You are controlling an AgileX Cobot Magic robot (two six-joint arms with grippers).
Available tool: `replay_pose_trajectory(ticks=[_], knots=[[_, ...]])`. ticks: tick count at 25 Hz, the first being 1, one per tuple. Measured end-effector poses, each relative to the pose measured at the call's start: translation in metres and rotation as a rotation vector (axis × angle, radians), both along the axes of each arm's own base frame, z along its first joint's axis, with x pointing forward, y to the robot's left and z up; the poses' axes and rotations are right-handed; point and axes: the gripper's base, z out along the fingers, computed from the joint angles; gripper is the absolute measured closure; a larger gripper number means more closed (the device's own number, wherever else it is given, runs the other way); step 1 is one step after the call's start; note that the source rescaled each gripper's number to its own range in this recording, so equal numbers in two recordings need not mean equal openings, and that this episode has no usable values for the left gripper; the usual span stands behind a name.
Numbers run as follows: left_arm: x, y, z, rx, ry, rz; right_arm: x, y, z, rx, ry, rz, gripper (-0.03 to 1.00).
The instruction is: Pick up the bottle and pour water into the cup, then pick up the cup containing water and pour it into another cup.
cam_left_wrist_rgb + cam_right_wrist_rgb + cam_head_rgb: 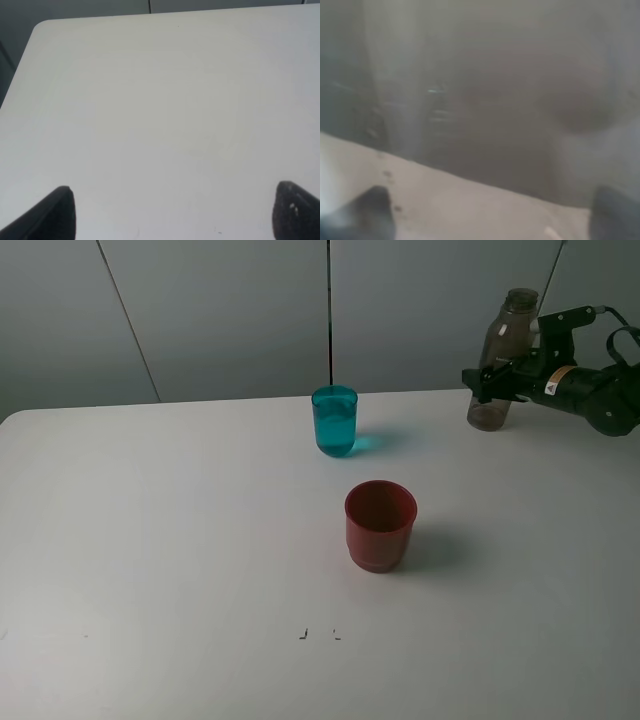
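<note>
well, right hand [488,382] apart around bottle [506,335] (teal cup [334,422], red cup [380,528] well away)

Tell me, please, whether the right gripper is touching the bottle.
Cannot tell. In the exterior view the right gripper overlaps the bottle; the right wrist view is too blurred to show contact or a gap.

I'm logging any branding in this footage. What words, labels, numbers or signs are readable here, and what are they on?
No text is readable.
White print on the tall smoky grey-brown translucent plastic bottle: blurred, unreadable.
Small yellow-and-white sticker on the right arm: too small to read.
Two small dark marks on the white table: not letters.
Slim teal translucent plastic tumbler, wide dark red plastic cup: no print visible.
</note>
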Motion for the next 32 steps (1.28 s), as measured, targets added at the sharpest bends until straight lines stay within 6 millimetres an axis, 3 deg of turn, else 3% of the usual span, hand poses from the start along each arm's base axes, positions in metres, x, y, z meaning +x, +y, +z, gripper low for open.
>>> replay_pose_trajectory(ticks=[2, 4, 9, 17, 32], knots=[[0.000, 0.000, 0.000, 0.000, 0.000, 0.000, 0.000, 0.000, 0.000, 0.012, 0.003, -0.002, 0.01], [0.000, 0.000, 0.000, 0.000, 0.000, 0.000, -0.001, 0.001, -0.001, 0.015, 0.015, 0.001, -0.03], [0.000, 0.000, 0.000, 0.000, 0.000, 0.000, -0.011, 0.000, -0.001, -0.023, 0.093, -0.005, -0.03], [0.000, 0.000, 0.000, 0.000, 0.000, 0.000, -0.046, -0.001, 0.011, -0.064, 0.204, -0.047, -0.03], [0.000, 0.000, 0.000, 0.000, 0.000, 0.000, -0.135, -0.002, 0.057, -0.097, 0.418, -0.190, -0.03]])
